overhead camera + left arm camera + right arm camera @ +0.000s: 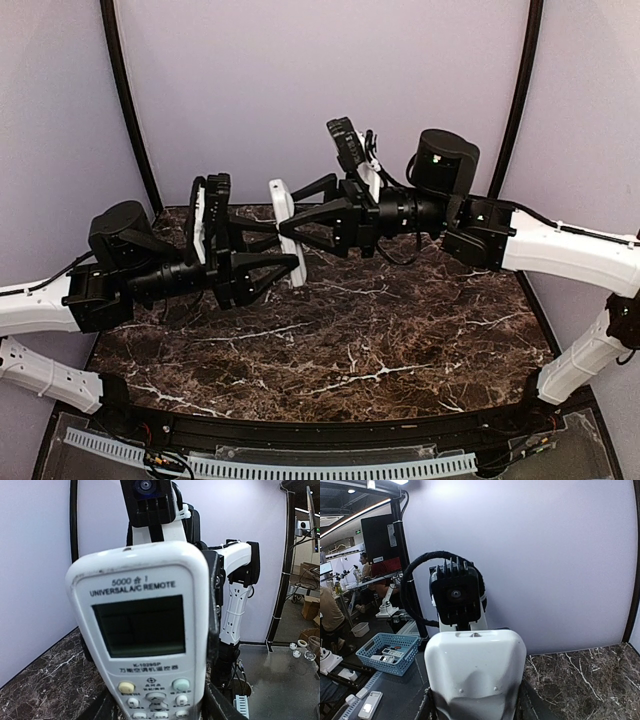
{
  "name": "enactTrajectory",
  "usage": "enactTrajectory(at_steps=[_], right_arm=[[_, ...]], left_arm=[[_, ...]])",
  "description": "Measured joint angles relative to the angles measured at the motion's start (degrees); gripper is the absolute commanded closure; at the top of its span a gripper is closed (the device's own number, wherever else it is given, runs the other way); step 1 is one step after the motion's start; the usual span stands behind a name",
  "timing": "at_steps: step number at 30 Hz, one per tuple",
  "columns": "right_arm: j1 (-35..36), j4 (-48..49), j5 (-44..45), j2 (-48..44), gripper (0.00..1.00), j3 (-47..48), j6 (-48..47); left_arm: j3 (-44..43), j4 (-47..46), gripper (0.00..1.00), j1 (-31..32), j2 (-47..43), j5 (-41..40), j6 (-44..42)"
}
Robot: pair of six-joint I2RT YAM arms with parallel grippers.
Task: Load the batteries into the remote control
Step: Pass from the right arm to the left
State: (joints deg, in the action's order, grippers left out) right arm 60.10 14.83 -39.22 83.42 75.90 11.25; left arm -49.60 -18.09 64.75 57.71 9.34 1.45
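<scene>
Mid-air above the marble table [350, 330], the remote control [283, 205] stands roughly upright between my two grippers. My right gripper [287, 217] pinches it from its plain white back. My left gripper [288, 245] straddles it from the display side, and I cannot tell whether those jaws grip or merely flank it. The risk, as I judge it: if my right lets go before the left bites, the handset drops onto the stone.

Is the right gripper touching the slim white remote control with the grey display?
Touching. The right wrist view shows the slim white remote control wedged between the two fingers of the right gripper, with no gap on either side.
</scene>
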Motion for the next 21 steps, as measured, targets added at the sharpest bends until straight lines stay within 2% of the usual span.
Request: enactTrajectory(at_steps=[4,8,11,14,18,20,21], right_arm=[[0.0,0.74,0.04,0.0,0.76,0.02,-0.5],[0.0,1.09,0.07,0.0,0.76,0.07,-0.63],[0.0,1.27,0.09,0.02,0.76,0.07,-0.66],[0.02,1.4,0.09,0.2,0.76,0.17,-0.33],[0.13,1.33,0.02,0.81,0.77,0.2,0.07],[0.13,1.31,0.0,0.9,0.77,0.2,0.02],[0.13,1.46,-0.11,0.9,0.77,0.2,-0.33]], left_arm=[[-0.11,-0.24,0.55,0.0,0.02,-0.33,1.42],[-0.17,-0.44,0.57,-0.04,0.02,-0.35,2.27],[-0.17,-0.61,0.42,-0.04,0.09,-0.33,2.62],[-0.17,-1.03,0.4,-0.07,0.28,0.09,2.43],[-0.17,-1.42,0.46,-0.15,1.01,0.26,2.21],[-0.17,-1.42,0.56,-0.26,1.09,0.24,2.29],[-0.17,-1.46,0.65,-0.26,1.11,0.22,2.67]])
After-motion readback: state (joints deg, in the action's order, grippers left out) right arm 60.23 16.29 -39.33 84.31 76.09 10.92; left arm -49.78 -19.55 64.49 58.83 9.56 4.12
